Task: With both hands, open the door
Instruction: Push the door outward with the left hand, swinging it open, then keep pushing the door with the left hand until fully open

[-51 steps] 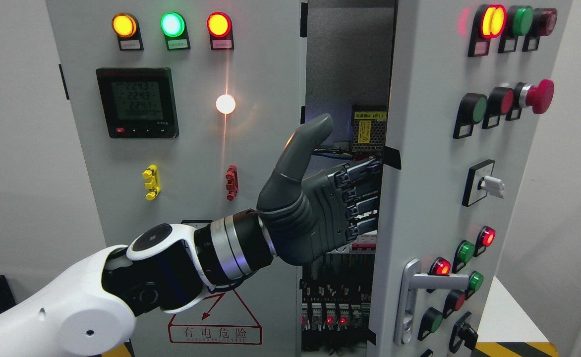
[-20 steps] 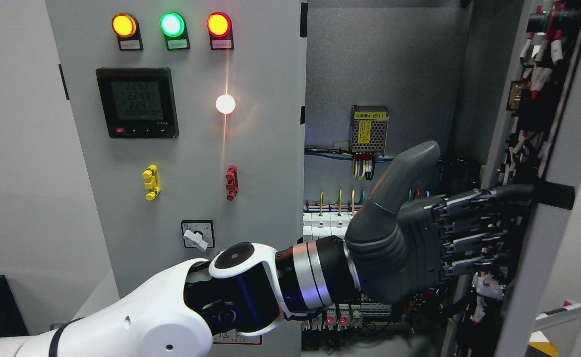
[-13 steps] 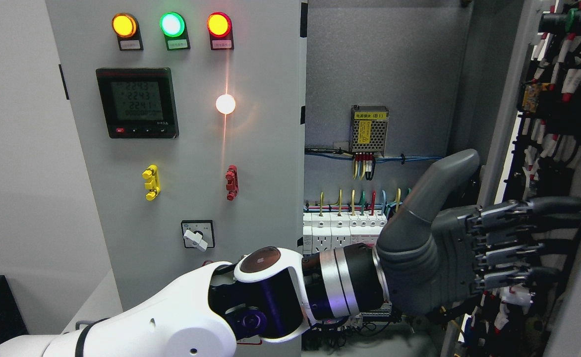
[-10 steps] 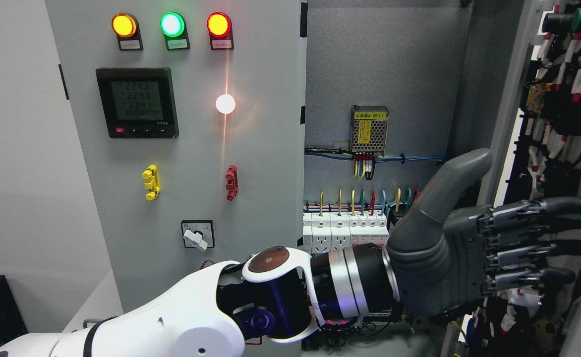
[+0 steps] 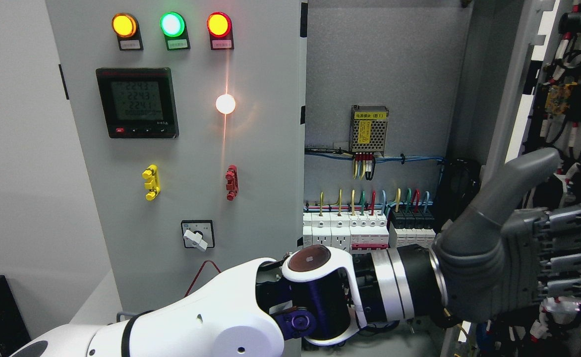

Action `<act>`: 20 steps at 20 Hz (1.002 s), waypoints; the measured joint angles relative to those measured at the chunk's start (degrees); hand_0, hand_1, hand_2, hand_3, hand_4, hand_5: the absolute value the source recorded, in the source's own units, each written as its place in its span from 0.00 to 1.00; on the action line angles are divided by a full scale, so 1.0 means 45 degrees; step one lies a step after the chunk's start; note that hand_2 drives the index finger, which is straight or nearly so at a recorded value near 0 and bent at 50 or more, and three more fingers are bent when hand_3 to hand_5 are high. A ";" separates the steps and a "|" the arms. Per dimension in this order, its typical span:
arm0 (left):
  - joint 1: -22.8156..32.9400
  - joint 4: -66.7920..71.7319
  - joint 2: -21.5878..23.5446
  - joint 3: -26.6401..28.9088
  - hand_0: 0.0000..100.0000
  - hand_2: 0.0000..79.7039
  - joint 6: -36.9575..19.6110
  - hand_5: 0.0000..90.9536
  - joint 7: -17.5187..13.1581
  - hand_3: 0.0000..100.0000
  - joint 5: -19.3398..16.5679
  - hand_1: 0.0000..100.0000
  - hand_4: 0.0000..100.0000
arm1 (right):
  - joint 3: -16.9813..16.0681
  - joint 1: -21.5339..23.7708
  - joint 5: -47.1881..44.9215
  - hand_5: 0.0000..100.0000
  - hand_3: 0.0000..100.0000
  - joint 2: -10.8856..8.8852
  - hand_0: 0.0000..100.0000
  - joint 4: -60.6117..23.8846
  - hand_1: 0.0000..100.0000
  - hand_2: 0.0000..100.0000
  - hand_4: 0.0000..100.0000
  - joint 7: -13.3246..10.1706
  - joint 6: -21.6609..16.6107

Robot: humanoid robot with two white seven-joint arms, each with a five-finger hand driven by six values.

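Note:
The right cabinet door (image 5: 516, 84) is swung far open, and its wired inner side (image 5: 575, 104) fills the picture's right edge. My left arm (image 5: 231, 317) comes in from the lower left and reaches across the open cabinet. My left hand (image 5: 528, 258) is at the door's inner face, thumb (image 5: 513, 193) pointing up. Its fingers (image 5: 573, 238) stretch out flat and run off the right edge, holding nothing. Whether they touch the door is hidden. The left door (image 5: 196, 163) stays closed. My right arm is out of view.
Inside the cabinet are a power supply (image 5: 368, 130), coloured wires and a row of breakers (image 5: 365, 230). The closed left door carries three lit lamps (image 5: 172, 24), a meter (image 5: 137, 102), a white lamp (image 5: 225, 103) and a rotary switch (image 5: 197, 234).
The right door has swung from nearly closed to wide open. My left hand has travelled right and slightly down with it, so its fingertips have now passed out of the picture's right edge.

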 measured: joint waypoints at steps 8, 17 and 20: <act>-0.0132 0.0817 -0.1016 -0.0092 0.00 0.00 0.0375 0.00 0.0004 0.00 -0.0229 0.00 0.00 | 0.0002 0.0000 0.0000 0.00 0.00 0.0000 0.00 0.0000 0.00 0.00 0.00 0.0000 -0.0001; -0.0359 0.1771 -0.2098 -0.0177 0.00 0.00 0.0419 0.00 0.0009 0.00 -0.0286 0.00 0.00 | 0.0003 -0.0001 0.0000 0.00 0.00 0.0000 0.00 0.0000 0.00 0.00 0.00 0.0002 -0.0001; -0.0515 0.2129 -0.2426 -0.0195 0.00 0.00 0.0421 0.00 0.0009 0.00 -0.0291 0.00 0.00 | 0.0002 0.0000 0.0001 0.00 0.00 0.0000 0.00 0.0000 0.00 0.00 0.00 0.0002 -0.0001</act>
